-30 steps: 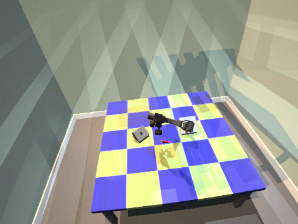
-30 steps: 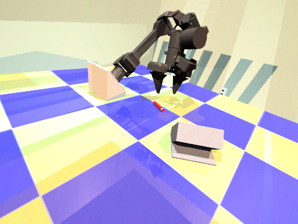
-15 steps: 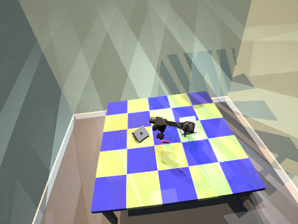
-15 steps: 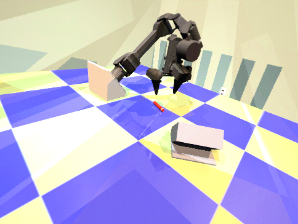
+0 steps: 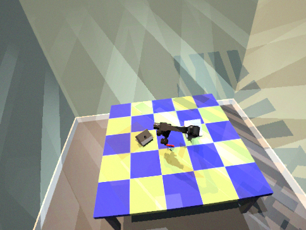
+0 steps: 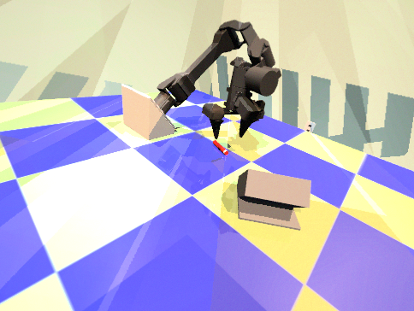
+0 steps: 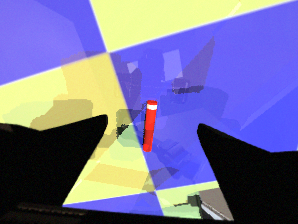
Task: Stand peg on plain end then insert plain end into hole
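Peg: slim red cylinder, white band near one end, (image 5: 170,145) (image 6: 221,148) (image 7: 149,126) lying on the counter (image 5: 177,193) (image 6: 141,239) (image 7: 250,65).
Jaws: black, tapering (image 5: 167,145) (image 6: 229,137) (image 7: 152,123), hanging released above the peg.
Panel: grey, sloped (image 5: 141,135) (image 6: 277,188), showing one round hole (image 5: 145,137).
Counter: wearing blue and yellow checks.

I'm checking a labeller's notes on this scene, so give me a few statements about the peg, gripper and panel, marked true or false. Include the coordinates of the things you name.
1. The peg (image 5: 170,145) (image 6: 221,148) (image 7: 149,127) lies on the table. True.
2. The gripper (image 5: 167,145) (image 6: 229,136) (image 7: 153,125) is shut on the peg. False: it is open, with nothing between its fingers.
3. The peg is red with a white band. True.
4. The panel (image 5: 141,136) (image 6: 278,188) has three holes in its face. False: the top view shows one.
5. The peg is in the hole. False: it lies apart from the panel.
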Action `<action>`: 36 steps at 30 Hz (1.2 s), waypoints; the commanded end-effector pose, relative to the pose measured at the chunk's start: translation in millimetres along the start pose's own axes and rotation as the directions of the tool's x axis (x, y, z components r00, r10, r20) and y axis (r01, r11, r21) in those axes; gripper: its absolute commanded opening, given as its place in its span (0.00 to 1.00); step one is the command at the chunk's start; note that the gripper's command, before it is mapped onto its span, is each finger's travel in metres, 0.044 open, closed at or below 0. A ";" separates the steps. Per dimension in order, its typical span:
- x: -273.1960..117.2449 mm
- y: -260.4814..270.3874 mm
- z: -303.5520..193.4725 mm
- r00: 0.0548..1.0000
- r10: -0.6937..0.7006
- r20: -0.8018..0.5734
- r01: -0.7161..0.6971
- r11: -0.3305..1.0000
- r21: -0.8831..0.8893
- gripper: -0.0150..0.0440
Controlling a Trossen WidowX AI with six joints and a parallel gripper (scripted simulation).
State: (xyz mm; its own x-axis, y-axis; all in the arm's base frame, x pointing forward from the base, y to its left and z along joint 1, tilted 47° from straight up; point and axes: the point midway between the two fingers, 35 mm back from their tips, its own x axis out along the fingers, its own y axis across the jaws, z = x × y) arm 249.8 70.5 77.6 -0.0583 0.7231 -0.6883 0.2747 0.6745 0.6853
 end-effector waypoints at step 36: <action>52.6 1.4 -5.5 1.000 0.010 -0.010 -0.010 1.000 0.003 0.78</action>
State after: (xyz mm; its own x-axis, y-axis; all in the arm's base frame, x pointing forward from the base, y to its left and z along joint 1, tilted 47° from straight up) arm 243.3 109.0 44.4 -0.0615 0.7285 -0.6823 0.2746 0.6696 0.6901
